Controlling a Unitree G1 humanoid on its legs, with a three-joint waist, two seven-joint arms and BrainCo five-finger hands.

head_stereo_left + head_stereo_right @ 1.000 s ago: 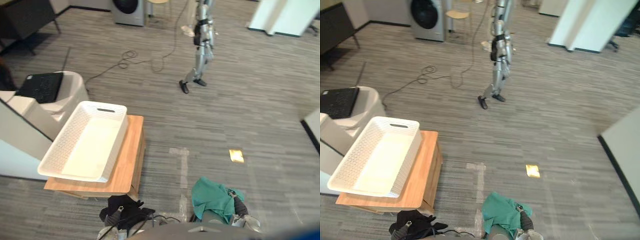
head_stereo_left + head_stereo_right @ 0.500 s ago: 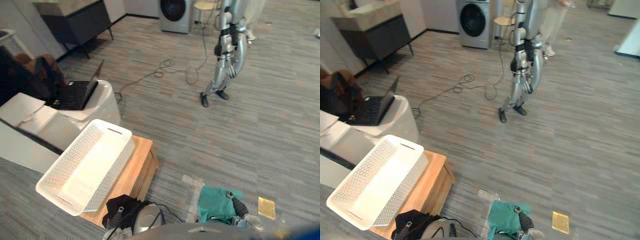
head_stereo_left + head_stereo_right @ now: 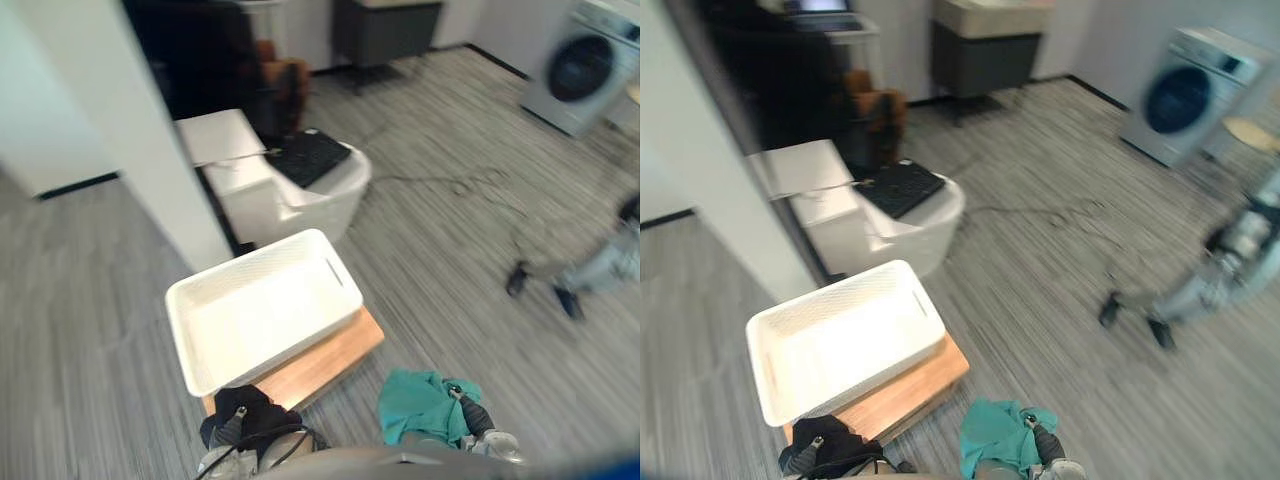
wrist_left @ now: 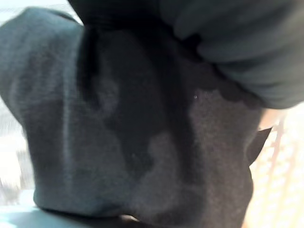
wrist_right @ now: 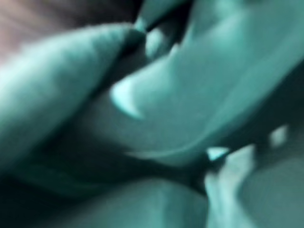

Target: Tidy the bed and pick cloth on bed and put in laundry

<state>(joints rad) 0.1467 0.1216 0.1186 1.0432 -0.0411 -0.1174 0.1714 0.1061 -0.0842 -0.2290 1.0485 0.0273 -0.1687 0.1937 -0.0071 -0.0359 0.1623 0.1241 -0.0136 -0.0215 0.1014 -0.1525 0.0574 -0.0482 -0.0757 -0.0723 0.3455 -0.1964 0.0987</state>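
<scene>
The left hand [image 3: 232,428] has its fingers clamped on a bunched black cloth [image 3: 262,412], low by the near end of the wooden table [image 3: 330,358] that carries the white basket [image 3: 245,262]. The right hand [image 3: 472,415] has its fingers closed on a green cloth [image 3: 420,400], over the floor right of the table.

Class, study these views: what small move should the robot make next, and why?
Probably carry the right hand onward, still closed, and keep the left hand still: it grips a dark cloth, the right hand grips a green cloth, and the basket on the wooden table sits just ahead.
</scene>
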